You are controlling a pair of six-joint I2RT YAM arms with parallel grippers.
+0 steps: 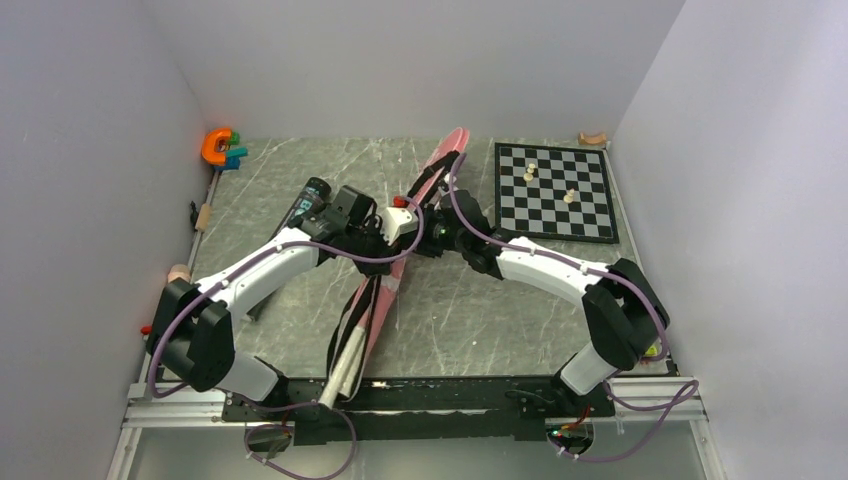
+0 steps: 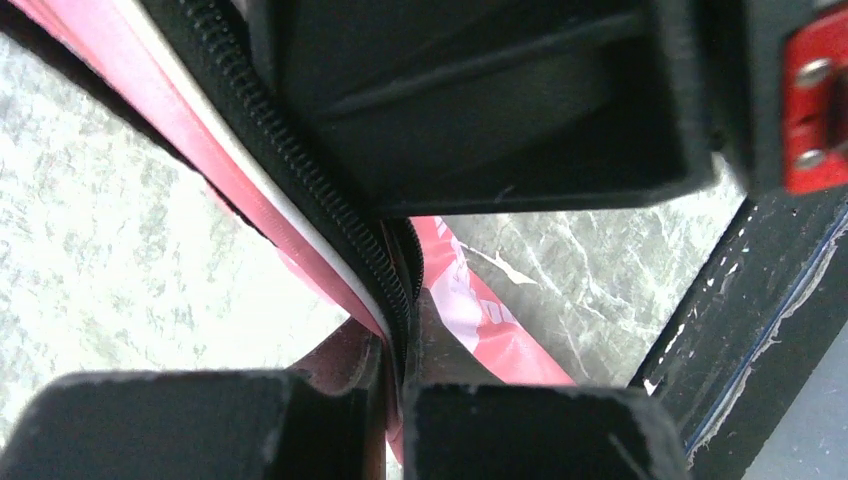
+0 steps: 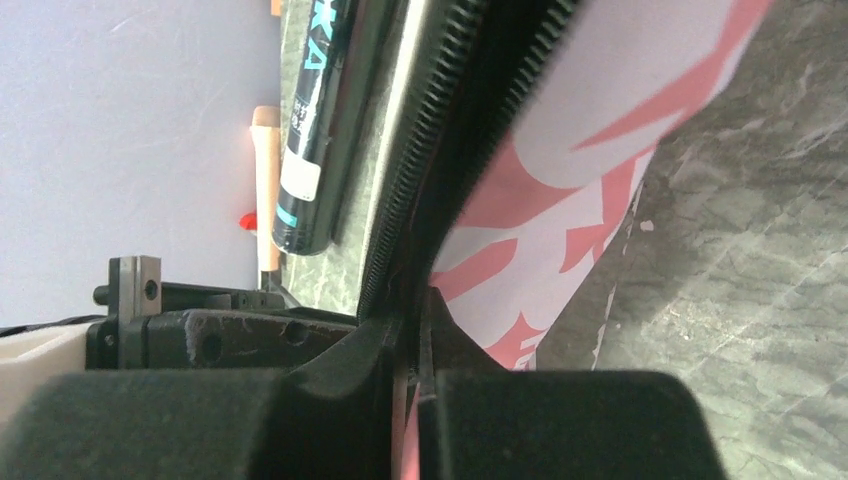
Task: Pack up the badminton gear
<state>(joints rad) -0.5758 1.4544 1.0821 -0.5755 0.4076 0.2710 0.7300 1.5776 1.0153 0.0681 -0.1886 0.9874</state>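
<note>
L gripper (image 2: 395,400) & R gripper (image 3: 415,390) both pinched shut on zip edge of bag (image 1: 375,300). It lies diagonally mid-table, btwn arms. Tube (image 1: 308,202) by L arm.

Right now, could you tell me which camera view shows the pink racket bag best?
Top external: it shows the pink racket bag nearly end to end. Both wrist views show only close-ups of its zipper edge.

Left arm (image 1: 260,270) and right arm (image 1: 545,262) are reaching forward and inward, wrists nearly meeting. Left gripper (image 2: 395,400) and right gripper (image 3: 415,390) are each pinching the pink racket bag (image 2: 470,310) by its zipper edge.
</note>
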